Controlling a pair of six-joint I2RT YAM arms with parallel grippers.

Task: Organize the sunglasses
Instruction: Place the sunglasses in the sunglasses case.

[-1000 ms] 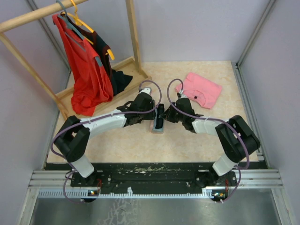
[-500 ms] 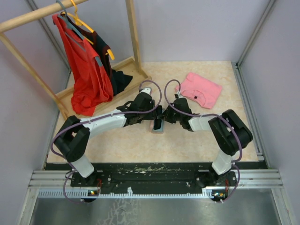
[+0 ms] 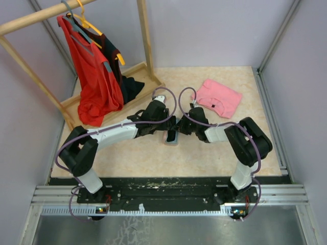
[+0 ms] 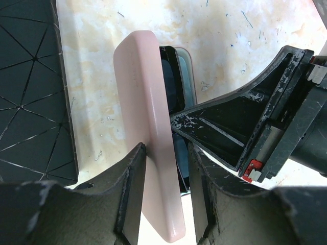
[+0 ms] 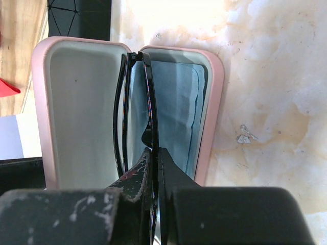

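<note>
A pink oblong case (image 3: 171, 138) lies open at mid-table. Its lid (image 4: 148, 127) stands upright between my left gripper's (image 4: 166, 153) fingers, which close on it. My left gripper shows in the top view (image 3: 166, 128). My right gripper (image 5: 156, 153) is shut on a folded pair of sunglasses (image 5: 137, 102) with a thin dark frame, held on edge inside the open case (image 5: 210, 102), over a light blue cloth (image 5: 176, 112). The right gripper meets the case from the right (image 3: 179, 129). The second pair is out of view.
A pink folded garment (image 3: 219, 97) lies at the back right. A wooden rack (image 3: 143, 41) with a red garment (image 3: 94, 76) on a hanger and a black cloth (image 3: 130, 87) stands at the back left. A black patterned glasses case lies left of the pink case.
My right arm has lowered its gripper with the sunglasses further into the open case. The left arm has kept the lid where it was.
</note>
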